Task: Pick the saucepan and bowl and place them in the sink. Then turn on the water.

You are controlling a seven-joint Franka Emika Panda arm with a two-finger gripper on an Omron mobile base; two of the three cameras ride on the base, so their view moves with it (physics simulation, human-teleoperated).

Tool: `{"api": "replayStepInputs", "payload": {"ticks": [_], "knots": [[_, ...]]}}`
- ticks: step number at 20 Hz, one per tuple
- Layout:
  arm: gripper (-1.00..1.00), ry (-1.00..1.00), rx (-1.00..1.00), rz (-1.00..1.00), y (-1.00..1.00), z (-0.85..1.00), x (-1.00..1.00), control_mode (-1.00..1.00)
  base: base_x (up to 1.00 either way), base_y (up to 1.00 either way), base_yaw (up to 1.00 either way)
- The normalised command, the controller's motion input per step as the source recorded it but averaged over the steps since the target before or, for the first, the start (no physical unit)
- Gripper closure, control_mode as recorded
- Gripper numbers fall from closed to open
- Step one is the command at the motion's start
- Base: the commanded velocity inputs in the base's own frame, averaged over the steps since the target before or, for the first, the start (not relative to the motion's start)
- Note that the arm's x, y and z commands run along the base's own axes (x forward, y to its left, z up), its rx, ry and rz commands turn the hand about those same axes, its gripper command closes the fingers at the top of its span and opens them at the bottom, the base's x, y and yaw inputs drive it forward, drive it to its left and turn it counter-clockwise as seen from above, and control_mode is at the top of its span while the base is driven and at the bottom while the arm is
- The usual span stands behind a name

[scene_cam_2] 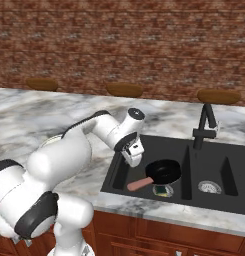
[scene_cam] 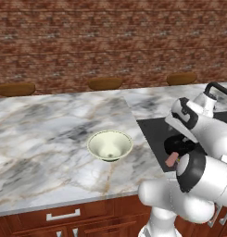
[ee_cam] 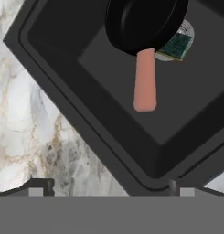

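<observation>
The black saucepan [scene_cam_2: 164, 171] lies in the left basin of the black sink [scene_cam_2: 144, 141], its pink handle [scene_cam_2: 140, 184] pointing at the front-left corner. The hand view shows the saucepan [ee_cam: 141, 23] and its handle [ee_cam: 145, 80] from above. My gripper [scene_cam_2: 133, 160] hangs open above the sink's left rim, apart from the pan and with nothing between its fingertips [ee_cam: 40, 187]. The cream bowl [scene_cam: 110, 145] stands upright on the marble counter [scene_cam: 45, 134], left of the sink [scene_cam: 154, 132]. The black arched faucet [scene_cam_2: 206, 125] rises behind the basins; no stream runs from it.
A green sponge-like pad [scene_cam_2: 163, 190] lies by the pan over the drain [ee_cam: 189, 29]. The right basin has a steel drain [scene_cam_2: 210, 187]. Three brown stool seats [scene_cam: 105, 83] stand past the counter's far edge, before a brick wall. My own arm [scene_cam: 198, 162] covers the sink's front.
</observation>
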Motion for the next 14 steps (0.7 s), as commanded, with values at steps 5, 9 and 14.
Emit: {"api": "replayStepInputs", "payload": {"ticks": [5,9,14], "knots": [[-1.0,-0.08,0.15,0.09,0.44,0.3,-0.31,-1.0,0.0,0.0,0.0],[-1.0,0.0,0.08,0.13,0.64,0.3,-0.04,-1.0,0.0,0.0,0.0],[-1.0,0.0,0.02,0.13,0.66,0.29,0.0,-1.0,0.0,0.0,0.0]]}}
